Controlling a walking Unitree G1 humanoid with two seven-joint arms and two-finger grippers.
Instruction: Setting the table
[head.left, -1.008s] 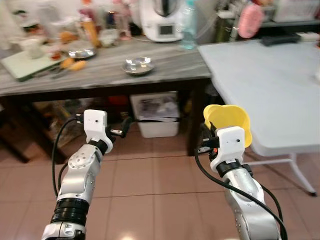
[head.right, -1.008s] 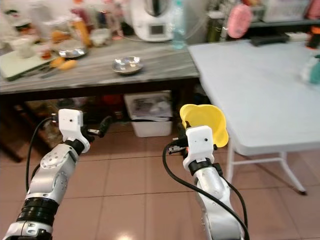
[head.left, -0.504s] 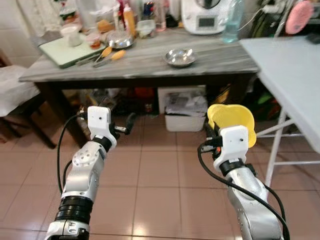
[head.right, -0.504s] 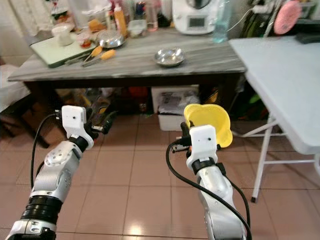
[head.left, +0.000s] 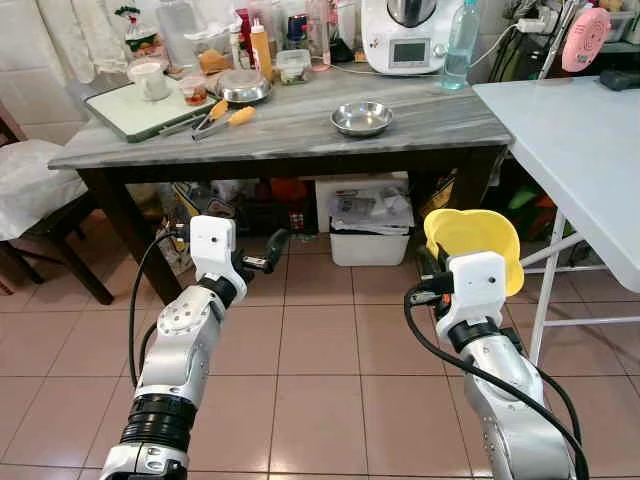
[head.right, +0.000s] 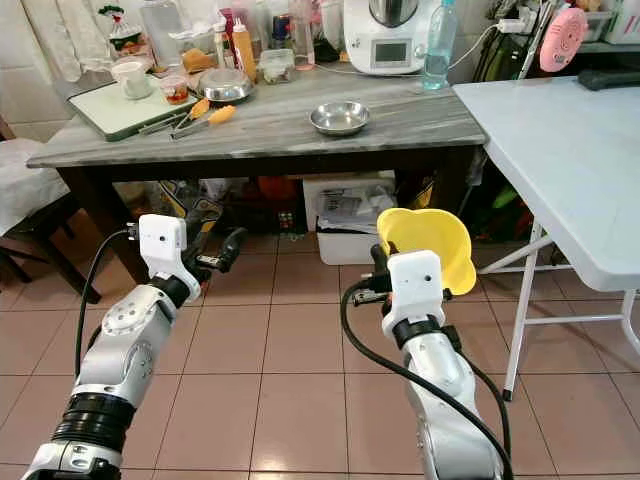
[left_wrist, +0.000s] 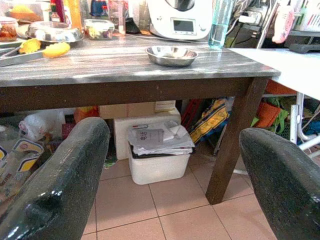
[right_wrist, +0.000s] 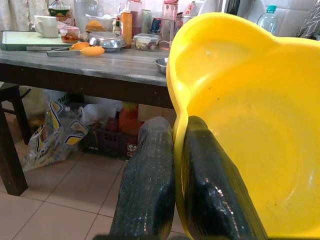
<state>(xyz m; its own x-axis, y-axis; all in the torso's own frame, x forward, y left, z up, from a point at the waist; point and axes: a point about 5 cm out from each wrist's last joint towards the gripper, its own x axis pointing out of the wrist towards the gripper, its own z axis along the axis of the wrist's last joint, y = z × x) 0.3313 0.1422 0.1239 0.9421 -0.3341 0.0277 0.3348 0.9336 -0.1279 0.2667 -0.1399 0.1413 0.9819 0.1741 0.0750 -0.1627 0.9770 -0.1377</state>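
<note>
1. the right gripper (right_wrist: 175, 190) has its two black fingers (right_wrist: 147, 185) pinched narrow on the rim of a yellow bowl (head.right: 428, 245), one finger outside the wall and one inside.
2. the yellow bowl is plain glossy plastic with a wavy, lobed rim. it is held up on edge in the air in front of the robot, above the tiled floor (head.left: 320, 350), between the dark desk (head.left: 300, 125) and the white folding desk (head.left: 590, 150), touching neither.
3. the left gripper (left_wrist: 175, 170) hangs in the air with its fingers (left_wrist: 60, 185) spread wide and nothing between them, pointing toward the space under the dark desk.
4. on the dark desk's marble top a small steel bowl (head.left: 361, 118) stands near the front edge; what it holds cannot be told.
5. farther back on that top stand a larger steel dish (head.left: 243, 88), a lidded clear tub (head.left: 292, 66), a white mug (head.left: 150, 78) on a pale green tray (head.left: 140, 105), tongs with orange tips (head.left: 225, 115), a clear water bottle (head.left: 457, 45) and a white kitchen machine (head.left: 405, 40).
6. under the dark desk a white bin (left_wrist: 157, 155) sits on the floor, filled to the top with papers.
</note>
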